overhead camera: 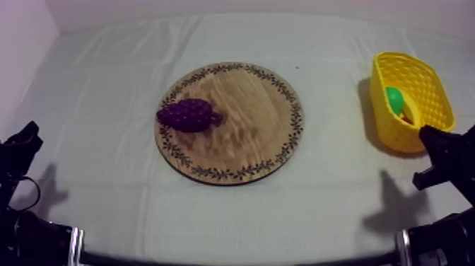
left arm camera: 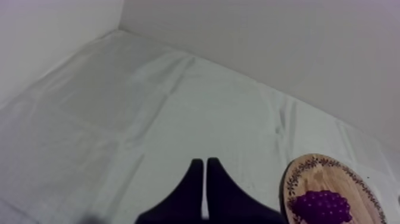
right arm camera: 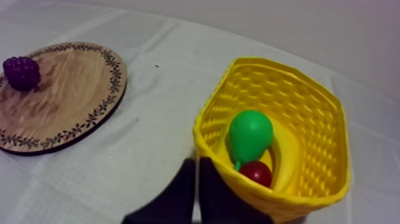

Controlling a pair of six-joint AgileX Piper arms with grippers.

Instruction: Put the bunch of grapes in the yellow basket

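Note:
A purple bunch of grapes point(overhead camera: 188, 114) lies on the left part of the round wooden board point(overhead camera: 247, 134) in the middle of the table. The yellow basket point(overhead camera: 424, 81) stands at the right side, holding a green pear point(overhead camera: 394, 99). My left gripper point(overhead camera: 21, 141) rests low at the left edge, far from the board. My right gripper point(overhead camera: 442, 152) is held raised at the right, just in front of the basket. In the left wrist view the fingers point(left arm camera: 193, 184) lie together, with the grapes point(left arm camera: 321, 205) beyond on the board point(left arm camera: 351, 179). In the right wrist view my gripper point(right arm camera: 197, 170) is shut beside the basket point(right arm camera: 315, 107).
In the right wrist view the basket holds the pear point(right arm camera: 250, 134) and a small red fruit point(right arm camera: 257, 172). The board point(right arm camera: 65, 101) with the grapes point(right arm camera: 21, 72) lies farther off. Bare cloth surrounds the board. Walls border the table at the back and left.

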